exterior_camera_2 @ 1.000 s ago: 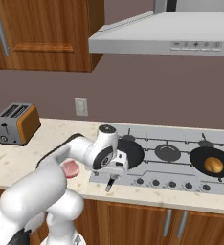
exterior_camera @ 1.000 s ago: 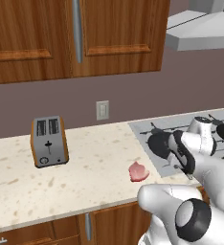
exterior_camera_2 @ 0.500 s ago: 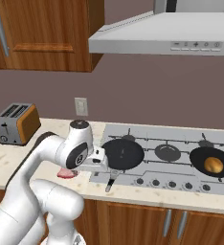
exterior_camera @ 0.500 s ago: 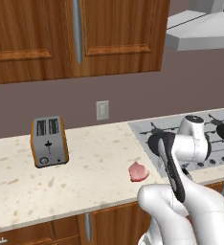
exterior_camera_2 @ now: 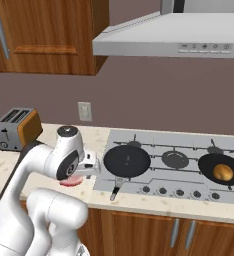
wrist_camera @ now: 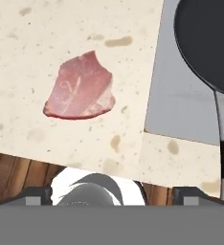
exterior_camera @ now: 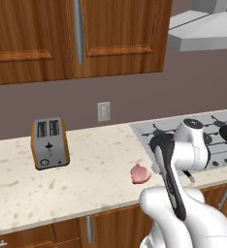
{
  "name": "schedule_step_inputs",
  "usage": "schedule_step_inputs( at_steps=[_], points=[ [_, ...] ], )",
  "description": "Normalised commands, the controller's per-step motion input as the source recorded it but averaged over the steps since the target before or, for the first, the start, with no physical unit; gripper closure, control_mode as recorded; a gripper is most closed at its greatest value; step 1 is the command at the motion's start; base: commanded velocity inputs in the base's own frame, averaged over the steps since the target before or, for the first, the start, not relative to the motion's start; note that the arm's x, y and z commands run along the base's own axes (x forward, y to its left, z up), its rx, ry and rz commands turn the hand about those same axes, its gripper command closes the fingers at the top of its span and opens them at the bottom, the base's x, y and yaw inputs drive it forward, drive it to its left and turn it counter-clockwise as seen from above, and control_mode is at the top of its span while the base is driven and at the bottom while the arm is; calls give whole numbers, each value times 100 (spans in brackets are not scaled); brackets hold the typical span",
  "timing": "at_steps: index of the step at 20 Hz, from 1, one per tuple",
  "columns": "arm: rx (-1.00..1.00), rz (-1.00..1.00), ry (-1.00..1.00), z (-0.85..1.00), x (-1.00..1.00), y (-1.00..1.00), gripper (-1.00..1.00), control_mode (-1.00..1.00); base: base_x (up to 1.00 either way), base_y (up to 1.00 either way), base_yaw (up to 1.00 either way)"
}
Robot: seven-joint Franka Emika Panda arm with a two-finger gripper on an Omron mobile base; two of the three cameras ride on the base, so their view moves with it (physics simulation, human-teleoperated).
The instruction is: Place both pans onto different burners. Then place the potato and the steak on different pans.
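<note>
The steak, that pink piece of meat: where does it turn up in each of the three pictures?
Left base view: the steak lies on the counter, lower middle, just left of the arm.
Right base view: a pink sliver under the arm's wrist, lower left.
Hand view: upper left.
Shared landmark: the cooktop's near left corner, beside it.

Two pans on the cooktop (exterior_camera_2: 139,187) right now: one empty pan (exterior_camera_2: 127,160) on the left side, and a second pan (exterior_camera_2: 219,169) on the right with one potato (exterior_camera_2: 223,172) sitting in it. One steak (wrist_camera: 80,87) lies on the speckled counter (exterior_camera: 86,179), and there's one toaster (exterior_camera: 49,143) and one wall outlet (exterior_camera: 104,111). Five burners in all, two of them under the pans and the large middle burner (exterior_camera_2: 174,159) bare, plus five small knobs (exterior_camera_2: 179,192) in a row along the front edge.
</note>
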Motion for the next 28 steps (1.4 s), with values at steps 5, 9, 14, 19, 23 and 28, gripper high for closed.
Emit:
schedule_step_inputs(
  at_steps=[5, 9, 14, 19, 23, 28],
  points=[
    [0, 4, -7, 5, 0, 56, -100, -100, 0, 0, 0],
    [-1, 0, -2, 0, 0, 49, -100, -100, 0, 0, 0],
    [-2, 1, -2, -4, -5, 26, -100, -100, 0, 0, 0],
    [-7, 0, -5, -20, 14, 20, -100, -100, 0, 0, 0],
    [-3, -1, -3, -25, 30, 6, -100, -100, 0, 0, 0],
    [0, -5, 0, -11, 42, 4, -100, -100, 0, 0, 0]
  ],
)
